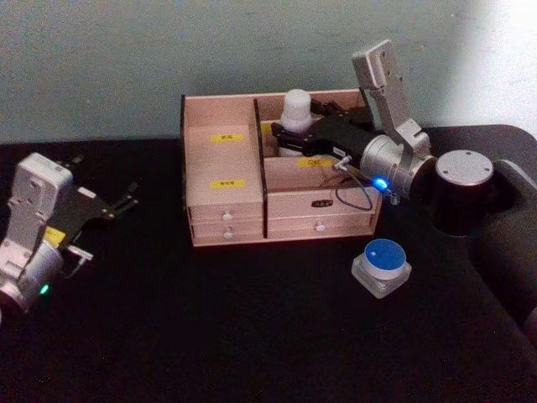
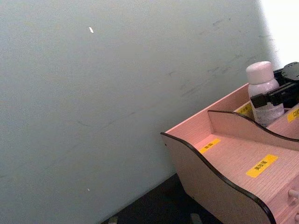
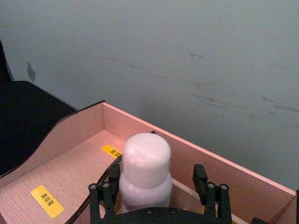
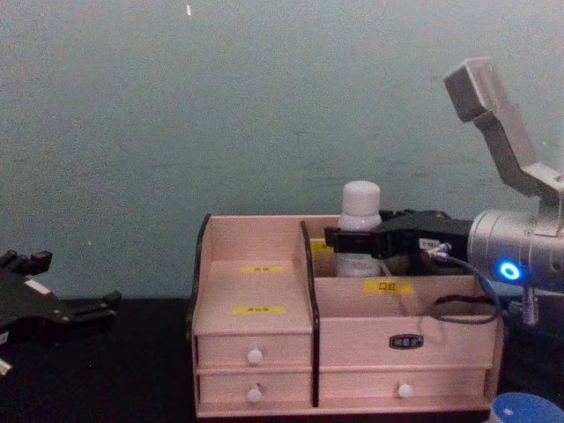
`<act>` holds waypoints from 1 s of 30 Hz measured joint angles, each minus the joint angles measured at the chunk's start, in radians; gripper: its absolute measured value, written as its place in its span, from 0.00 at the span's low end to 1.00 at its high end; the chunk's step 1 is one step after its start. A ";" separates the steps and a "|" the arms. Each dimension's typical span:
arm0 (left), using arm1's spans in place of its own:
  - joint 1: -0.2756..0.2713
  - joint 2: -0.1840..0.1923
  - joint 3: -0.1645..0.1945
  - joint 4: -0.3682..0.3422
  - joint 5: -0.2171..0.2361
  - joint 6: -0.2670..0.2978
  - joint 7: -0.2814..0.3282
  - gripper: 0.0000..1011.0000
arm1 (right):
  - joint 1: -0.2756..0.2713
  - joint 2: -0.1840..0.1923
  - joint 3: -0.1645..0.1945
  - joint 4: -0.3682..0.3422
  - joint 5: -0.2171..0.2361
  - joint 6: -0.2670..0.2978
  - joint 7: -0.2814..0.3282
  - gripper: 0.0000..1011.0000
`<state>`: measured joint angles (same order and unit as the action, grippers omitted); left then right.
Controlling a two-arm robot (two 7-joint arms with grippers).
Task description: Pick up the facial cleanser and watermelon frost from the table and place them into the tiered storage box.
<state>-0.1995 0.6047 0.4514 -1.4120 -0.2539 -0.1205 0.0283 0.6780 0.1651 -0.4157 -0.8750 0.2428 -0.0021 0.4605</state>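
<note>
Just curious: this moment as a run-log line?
right gripper: around white capped bottle in pink wooden organiser | left gripper: parked left of organiser

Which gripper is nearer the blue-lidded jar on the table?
Right. The right gripper is at the white bottle in the tiered storage box, just behind the blue-lidded jar. The left gripper sits far off at the left side of the table.

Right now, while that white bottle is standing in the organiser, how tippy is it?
The white bottle, between the open fingers of the right end effector in the tiered storage box's rear right compartment, is tall and narrow, so it may tip if nudged. Its smooth round body could roll if it falls. The left end effector sits parked at the left.
</note>
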 joint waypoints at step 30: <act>0.000 0.000 0.000 0.000 0.000 0.000 0.000 0.99 | -0.123 0.080 0.037 -0.258 0.019 0.063 -0.020 0.99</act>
<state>-0.1995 0.6047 0.4514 -1.4120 -0.2539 -0.1205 0.0283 0.5555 0.2452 -0.3790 -1.1333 0.2619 0.0609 0.4402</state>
